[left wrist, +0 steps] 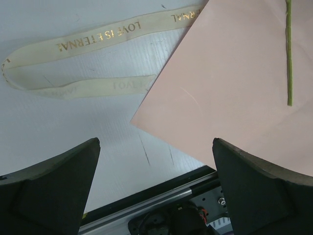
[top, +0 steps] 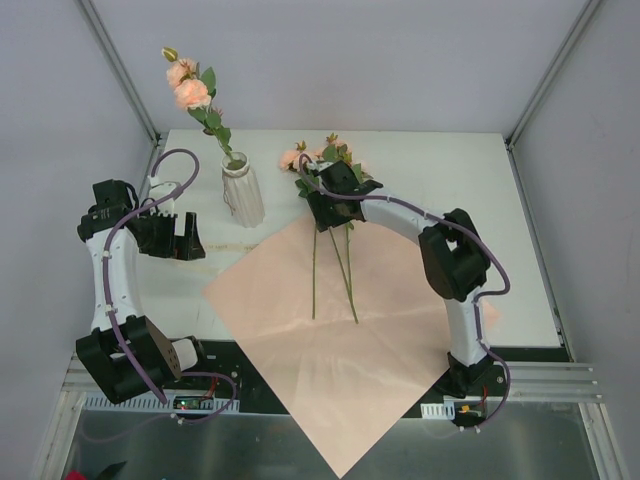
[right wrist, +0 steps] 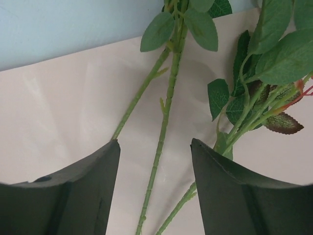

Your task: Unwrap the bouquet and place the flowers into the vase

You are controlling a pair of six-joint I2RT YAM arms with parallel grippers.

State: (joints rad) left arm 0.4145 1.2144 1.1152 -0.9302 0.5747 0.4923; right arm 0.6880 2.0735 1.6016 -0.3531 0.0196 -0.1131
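Paper spread on the surface, three flowers lying on it; left gripper wide apart, holding nothing; right gripper apart, astride one stem. We centre that stem, clamp below the leaves, then carry it to the vase beyond

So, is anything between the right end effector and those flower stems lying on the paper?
Nothing visible does. The right end effector sits open right over the flowers on the pink paper, one stem between its fingers.
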